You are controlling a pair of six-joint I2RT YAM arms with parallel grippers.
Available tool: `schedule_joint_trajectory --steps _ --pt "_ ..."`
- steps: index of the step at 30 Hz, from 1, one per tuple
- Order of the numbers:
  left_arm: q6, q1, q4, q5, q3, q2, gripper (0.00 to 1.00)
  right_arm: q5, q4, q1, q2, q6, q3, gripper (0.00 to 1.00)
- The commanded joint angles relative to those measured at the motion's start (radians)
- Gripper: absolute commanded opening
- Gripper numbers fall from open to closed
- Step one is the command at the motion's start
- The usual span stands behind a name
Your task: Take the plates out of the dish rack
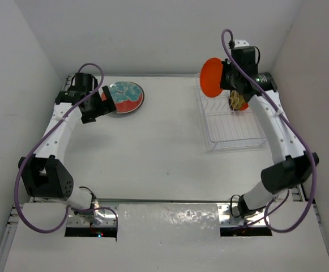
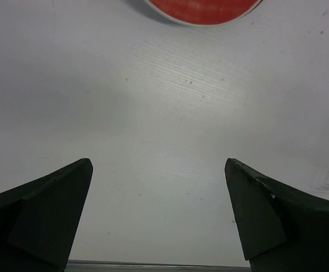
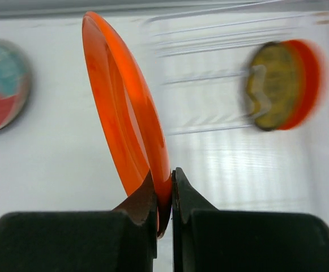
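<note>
- Top view: a clear plastic dish rack (image 1: 235,145) sits on the white worktop (image 1: 164,153).
- The right gripper (image 1: 226,80) holds a small glossy orange plate (image 1: 211,77) on edge, in the air at the rack's far left corner. Upright is how the slots keep plates, so it looks freshly drawn out and not yet set down.
- Two plates, one yellowish and one orange, stand in the rack's far end, propped by the prongs and partly hidden by the arm.
- A larger red and teal plate (image 1: 124,97) lies flat well to the left of the rack, apparently already unloaded. The left gripper (image 1: 103,102) hovers beside it.
- Left wrist view: the left gripper (image 2: 158,170) is spread wide with nothing between its dark, wedge-shaped fingers (image 2: 56,209). Below is matt worktop, with the plate's red rim (image 2: 201,11) at the top edge.
- Right wrist view: the right gripper (image 3: 165,187) is closed tight on the lower rim of the orange plate (image 3: 124,107), a thin, smooth, shallow dish. Pinching the rim suits a plate standing on edge.
- Beyond it the rack's prongs (image 3: 209,79) and the two plates in it are blurred. The red and teal plate (image 3: 0,85) shows a mottled centre.
</note>
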State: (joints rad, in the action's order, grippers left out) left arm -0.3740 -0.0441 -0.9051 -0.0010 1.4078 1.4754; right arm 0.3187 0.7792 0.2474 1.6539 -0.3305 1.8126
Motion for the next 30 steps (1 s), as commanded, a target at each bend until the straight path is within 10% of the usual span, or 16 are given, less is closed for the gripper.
schedule_joint_trajectory --steps 1,8,16,18,19,22,30 --pt "0.015 0.006 0.08 0.045 0.003 -0.047 1.0 -0.438 -0.138 0.018 -0.034 -0.093 -0.146 0.0" --pt "0.001 0.007 0.182 0.139 -0.044 -0.099 1.0 -0.645 -0.287 0.033 0.066 -0.232 -0.363 0.0" --pt "-0.003 0.006 0.218 0.154 -0.072 -0.118 1.0 -0.708 -0.285 0.104 0.346 -0.252 -0.225 0.07" --pt "0.0 0.007 0.218 0.145 -0.073 -0.122 1.0 -0.704 -0.256 0.105 0.362 -0.258 -0.182 0.18" --pt "0.001 0.009 0.219 0.144 -0.075 -0.122 1.0 -0.661 -0.232 0.105 0.363 -0.257 -0.165 0.45" --pt "0.01 0.009 0.213 0.128 -0.072 -0.124 1.0 -0.484 -0.002 0.101 0.376 -0.17 0.014 0.81" --pt "0.027 0.01 0.19 0.101 -0.093 -0.13 1.0 -0.198 0.189 -0.131 0.343 -0.022 0.318 0.83"
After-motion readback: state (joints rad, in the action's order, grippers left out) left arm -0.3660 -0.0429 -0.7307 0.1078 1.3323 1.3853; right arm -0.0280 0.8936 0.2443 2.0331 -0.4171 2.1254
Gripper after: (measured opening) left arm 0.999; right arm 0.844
